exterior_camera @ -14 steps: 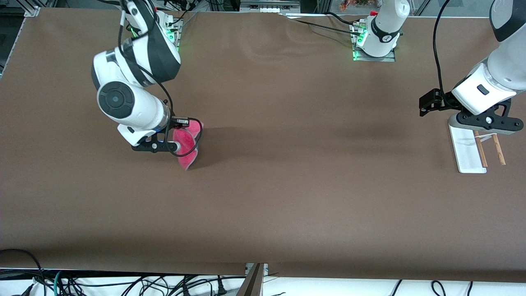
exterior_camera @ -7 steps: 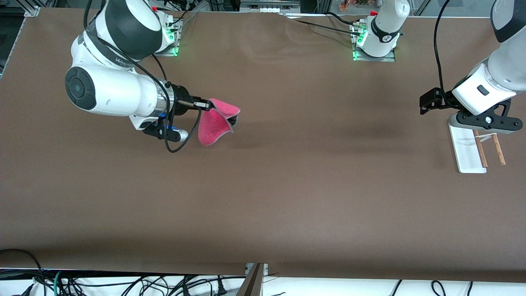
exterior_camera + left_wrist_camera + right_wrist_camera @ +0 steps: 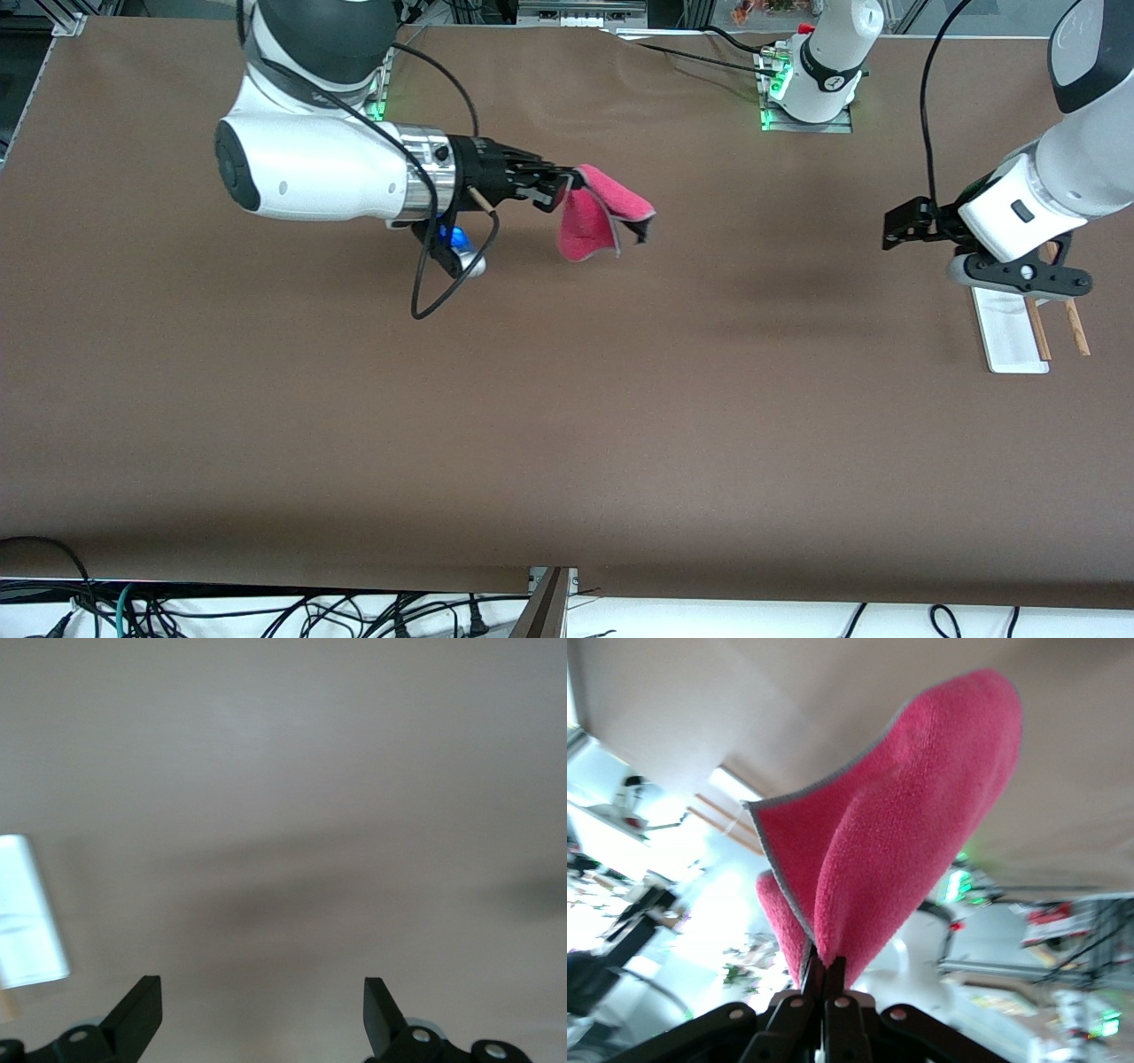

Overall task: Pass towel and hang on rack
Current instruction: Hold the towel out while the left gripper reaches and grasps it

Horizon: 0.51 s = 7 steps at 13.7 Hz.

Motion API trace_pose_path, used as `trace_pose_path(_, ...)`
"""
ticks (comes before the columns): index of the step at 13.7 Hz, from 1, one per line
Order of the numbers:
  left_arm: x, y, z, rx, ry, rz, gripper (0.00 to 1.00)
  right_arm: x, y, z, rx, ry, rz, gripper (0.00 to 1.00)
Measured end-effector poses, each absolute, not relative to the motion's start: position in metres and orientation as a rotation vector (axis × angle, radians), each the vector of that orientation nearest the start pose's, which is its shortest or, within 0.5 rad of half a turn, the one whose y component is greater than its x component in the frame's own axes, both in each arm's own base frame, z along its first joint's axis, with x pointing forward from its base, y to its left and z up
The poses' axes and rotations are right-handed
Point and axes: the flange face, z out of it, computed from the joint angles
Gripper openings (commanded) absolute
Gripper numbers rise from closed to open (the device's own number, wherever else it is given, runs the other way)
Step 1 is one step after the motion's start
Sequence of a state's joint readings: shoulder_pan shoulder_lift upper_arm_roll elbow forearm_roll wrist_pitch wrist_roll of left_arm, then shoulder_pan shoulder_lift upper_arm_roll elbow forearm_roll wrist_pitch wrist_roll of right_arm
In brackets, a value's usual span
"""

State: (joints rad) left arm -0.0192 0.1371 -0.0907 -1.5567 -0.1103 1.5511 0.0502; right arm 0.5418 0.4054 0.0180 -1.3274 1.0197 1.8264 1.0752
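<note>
Moved: since a second ago the right arm has lifted from a downward reach at its own end of the table and stretched level toward the middle; half a second ago the towel hung farther toward the right arm's end. The left gripper has drifted slightly toward the middle, still over the rack's base.
Right gripper (image 3: 571,182): held sideways over the table's middle stretch, fingers pinched together on one edge of the towel.
Towel (image 3: 592,217): clear of the table, drooping from the pinch in a loose fold, pink face out, grey trim along the edge and a dark corner showing; in the right wrist view the towel (image 3: 899,828) rises straight from the closed fingertips (image 3: 824,974).
Left gripper (image 3: 1019,275): over the rack's end toward the robots, at the left arm's end of the table; its fingers (image 3: 133,1019) stand wide apart with nothing between them.
Rack (image 3: 1010,332): flat white base on the table, two thin wooden rods beside it, partly covered by the left gripper.
Surface: brown table (image 3: 567,399), bare around the towel's shadow.
Room: cables (image 3: 266,611) hang along the table's edge nearest the front camera.
</note>
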Motion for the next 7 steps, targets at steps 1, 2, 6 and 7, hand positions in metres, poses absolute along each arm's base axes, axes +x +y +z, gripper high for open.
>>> trace_pose_path(1,0.586,-0.076,0.546,-3.268,0.298,0.257,1.0,0.551,0.439,0.552,-2.06,0.852,0.843,0.0)
trace_pose_path(2,0.588,-0.079,0.538,-3.298,0.359,0.276,1.0,0.547,0.451,0.552,-2.012,0.878,0.855,0.0)
trace_pose_path(6,0.595,-0.091,0.525,-3.476,0.653,0.28,1.0,0.541,0.477,0.551,-1.908,0.989,0.865,0.0)
trace_pose_path(7,0.596,-0.093,0.522,-3.506,0.763,0.262,1.0,0.539,0.481,0.553,-1.897,1.003,0.862,0.0)
